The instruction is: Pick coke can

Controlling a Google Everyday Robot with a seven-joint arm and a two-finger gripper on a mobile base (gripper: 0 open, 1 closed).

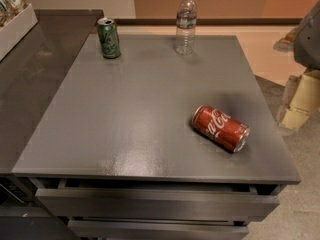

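The tool point(299, 101) hangs off the right edge of the counter point(125, 129), pale and raised beside the middle of that edge, and I cannot tell whether it is wide or narrow, but it holds nothing. Nearest to it is the coke can point(221, 128), lying on its side on the right half of the counter, silver end toward the front-right, well apart from everything else. My call: come in from above, set the jaws across the can's round body at its middle, square to its long axis, and close gently, because a can lying down will likely roll if nudged. At the back, the green can point(108, 38) stands upright, and the clear water bottle point(185, 23) stands capped; their contents cannot be read. At far left, a white box point(17, 29) holds snack packets.
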